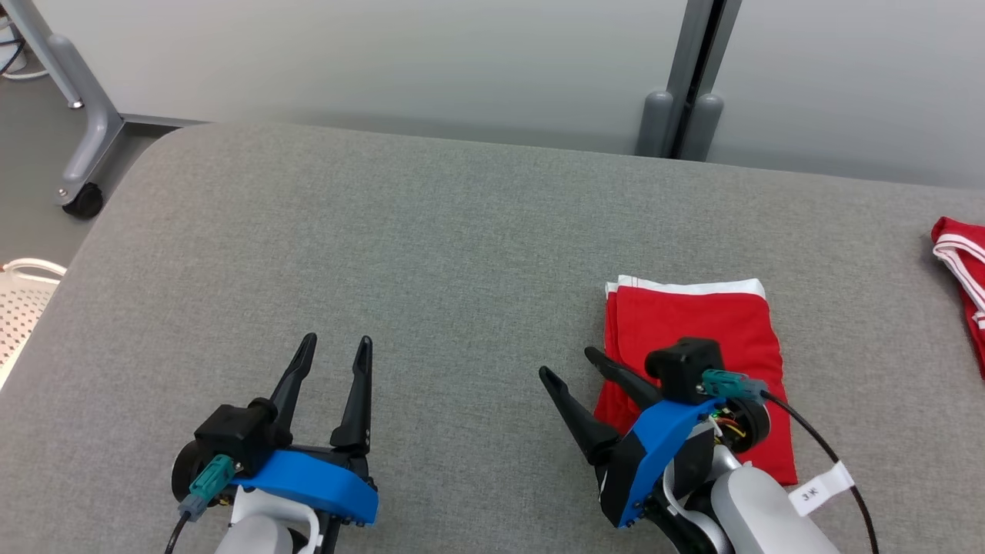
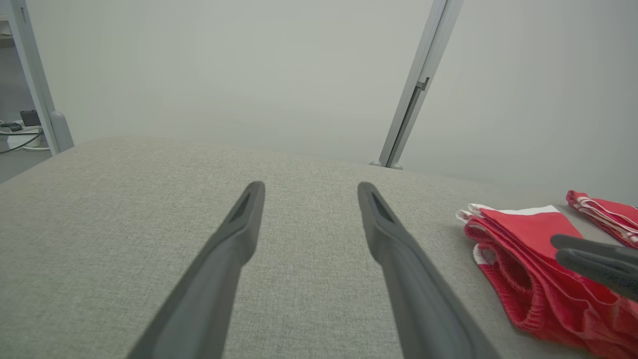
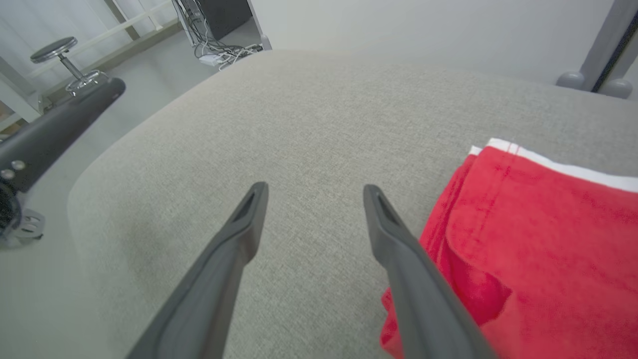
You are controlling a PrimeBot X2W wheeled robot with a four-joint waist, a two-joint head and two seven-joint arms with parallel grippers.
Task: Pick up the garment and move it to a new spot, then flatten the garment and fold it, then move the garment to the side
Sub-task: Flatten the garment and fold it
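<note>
The garment (image 1: 708,323) is red with a white band, folded into a neat rectangle on the right part of the grey table (image 1: 431,254). It also shows in the left wrist view (image 2: 523,234) and the right wrist view (image 3: 548,224). My right gripper (image 1: 568,363) is open at the garment's left edge, one finger over the red cloth and the other over bare table, nothing held. In its own view the right gripper (image 3: 315,188) points past the cloth's edge. My left gripper (image 1: 337,340) stands open over bare table at the lower left, and its own view (image 2: 310,185) shows nothing between the fingers.
Another red garment with white stripes (image 1: 962,269) lies at the table's right edge. A grey post (image 1: 685,77) stands behind the table against a pale wall. A wheeled stand leg (image 1: 85,138) and a white perforated object (image 1: 19,308) are off the table's left side.
</note>
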